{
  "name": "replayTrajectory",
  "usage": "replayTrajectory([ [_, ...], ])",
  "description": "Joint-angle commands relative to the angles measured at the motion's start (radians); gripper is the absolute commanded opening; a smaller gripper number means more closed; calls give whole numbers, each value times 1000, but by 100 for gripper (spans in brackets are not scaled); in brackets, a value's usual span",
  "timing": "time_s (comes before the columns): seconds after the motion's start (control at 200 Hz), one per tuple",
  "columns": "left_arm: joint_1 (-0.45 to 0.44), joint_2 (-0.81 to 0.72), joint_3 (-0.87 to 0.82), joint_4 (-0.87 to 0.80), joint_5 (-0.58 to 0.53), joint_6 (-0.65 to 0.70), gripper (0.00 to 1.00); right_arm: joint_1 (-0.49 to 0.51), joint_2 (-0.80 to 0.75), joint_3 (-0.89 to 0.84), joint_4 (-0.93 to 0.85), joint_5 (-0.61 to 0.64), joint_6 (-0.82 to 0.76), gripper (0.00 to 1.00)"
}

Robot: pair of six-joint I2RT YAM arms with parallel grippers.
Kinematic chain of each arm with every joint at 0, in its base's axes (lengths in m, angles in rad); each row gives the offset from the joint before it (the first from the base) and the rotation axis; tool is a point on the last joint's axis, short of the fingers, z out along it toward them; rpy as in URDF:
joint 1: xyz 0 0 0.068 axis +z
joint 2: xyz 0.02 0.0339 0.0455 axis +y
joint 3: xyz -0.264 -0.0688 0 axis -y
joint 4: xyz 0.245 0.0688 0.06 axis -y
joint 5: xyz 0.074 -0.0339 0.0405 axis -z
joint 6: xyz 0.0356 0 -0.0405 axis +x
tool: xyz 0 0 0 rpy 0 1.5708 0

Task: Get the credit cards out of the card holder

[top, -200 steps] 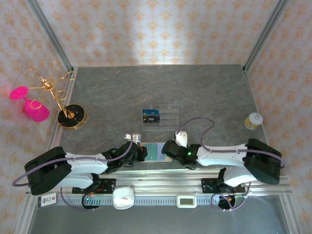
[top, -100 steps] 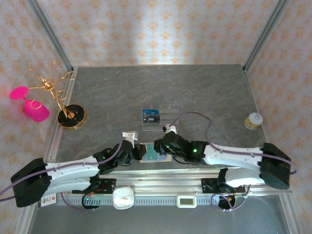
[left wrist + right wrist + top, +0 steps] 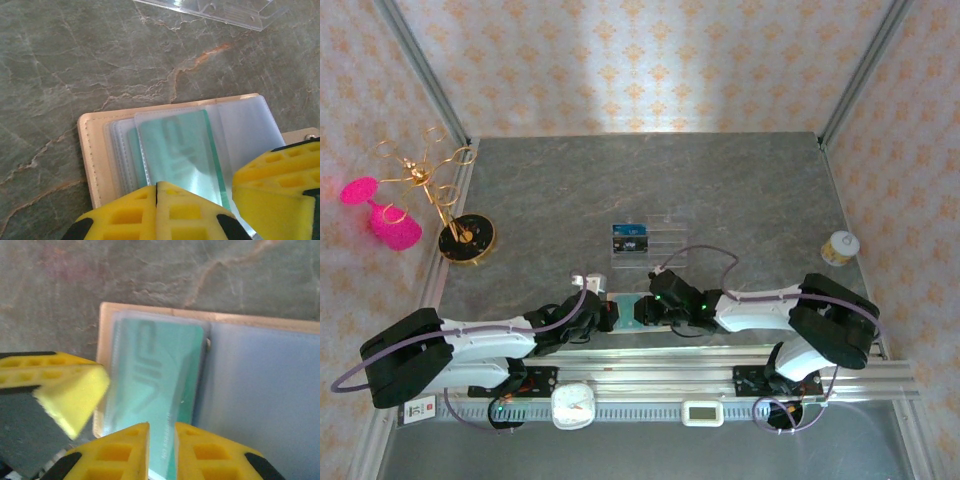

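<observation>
Two jobs: left pincer [image 3: 156,192] closed, likely pinning card holder [image 3: 92,150] steady; right pincer [image 3: 161,432] narrow over teal credit card [image 3: 155,370]; I can't confirm grip.

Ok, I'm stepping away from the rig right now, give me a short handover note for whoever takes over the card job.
Left claw: shut, tips over the open card holder, apparently pinning it.
Right claw: jaws a slit apart above the teal card; grip unconfirmed.
Done: the card holder lies open between the claws. A dark card sits in the clear tray farther back.
To do: the teal card is in its sleeve; slide it out, then check the pale sleeves for more.
</observation>
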Motion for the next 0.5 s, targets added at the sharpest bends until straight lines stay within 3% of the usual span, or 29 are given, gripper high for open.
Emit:
replayTrajectory([
  [0.0, -5, 18, -14, -34, -21, 7, 0, -11, 16, -6, 7, 20, 31, 21],
  [0.285, -6, 55, -10, -96, -23, 29, 0, -19, 48, -13, 19, 7, 44, 24],
  [0.4, -5, 74, -17, -85, 0, 34, 0, -20, 65, -20, 63, -23, 45, 21],
  [0.496, -6, 84, -23, -78, 6, 29, 0, -19, 66, -26, 82, -28, 51, 11],
])
